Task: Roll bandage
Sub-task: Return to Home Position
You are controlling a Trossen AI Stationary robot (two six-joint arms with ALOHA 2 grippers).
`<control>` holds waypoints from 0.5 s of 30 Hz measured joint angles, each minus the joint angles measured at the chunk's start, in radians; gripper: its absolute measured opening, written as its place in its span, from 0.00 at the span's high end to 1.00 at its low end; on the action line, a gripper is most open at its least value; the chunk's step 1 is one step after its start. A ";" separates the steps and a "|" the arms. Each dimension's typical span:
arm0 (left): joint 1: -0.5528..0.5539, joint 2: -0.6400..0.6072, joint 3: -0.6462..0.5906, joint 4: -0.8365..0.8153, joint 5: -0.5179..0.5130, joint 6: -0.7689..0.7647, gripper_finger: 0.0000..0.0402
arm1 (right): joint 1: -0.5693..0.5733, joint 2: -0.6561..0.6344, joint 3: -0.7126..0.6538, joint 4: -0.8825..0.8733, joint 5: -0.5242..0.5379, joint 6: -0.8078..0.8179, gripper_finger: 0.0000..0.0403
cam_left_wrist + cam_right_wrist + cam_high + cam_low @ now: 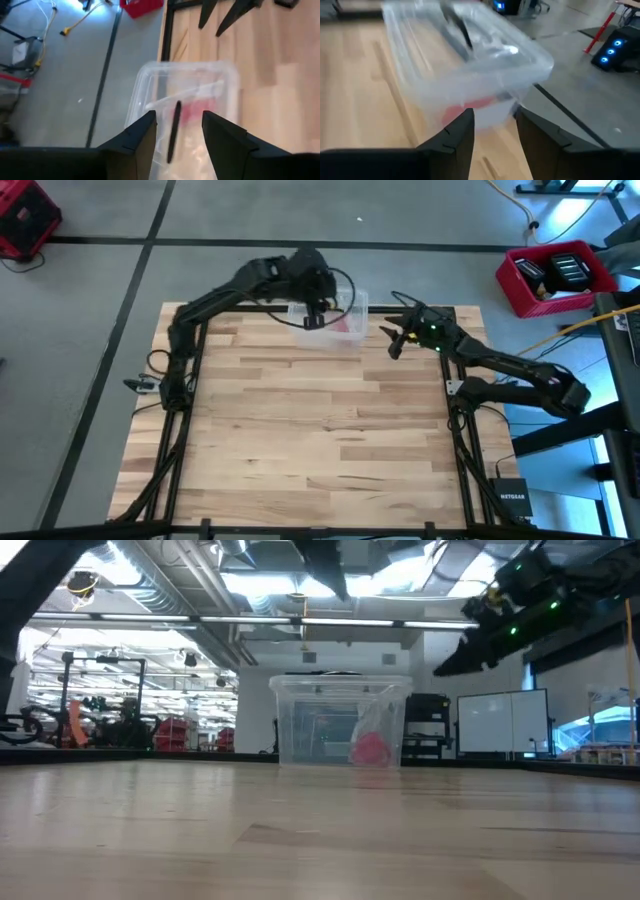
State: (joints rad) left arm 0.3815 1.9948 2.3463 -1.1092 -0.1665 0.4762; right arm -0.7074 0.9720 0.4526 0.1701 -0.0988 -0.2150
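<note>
A clear plastic box (328, 322) stands at the table's far edge, with a dark handle (173, 131) on its top. The red bandage (370, 748) lies inside it as a small bundle on the box's floor, toward its right side, and shows through the wall (470, 106). My left gripper (318, 316) hangs open above the box, pointing slantwise down at it (179, 119), with nothing between its fingers. My right gripper (394, 344) is open and raised off the table just right of the box, facing its side (494, 114).
The wooden table (300, 440) is bare from the box to the near edge. On the floor beyond the table's right far corner stands a red crate (553, 276); another red object (24, 220) sits at the far left. Cables run along the floor.
</note>
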 joint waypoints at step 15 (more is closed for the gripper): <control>-0.119 -0.202 0.000 -0.117 0.052 -0.204 0.84 | 0.000 -0.256 0.000 -0.132 -0.328 0.236 0.62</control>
State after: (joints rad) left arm 0.2629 1.7929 2.3466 -1.2259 -0.1143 0.2719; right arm -0.7071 0.7162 0.4526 0.0382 -0.4272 0.0209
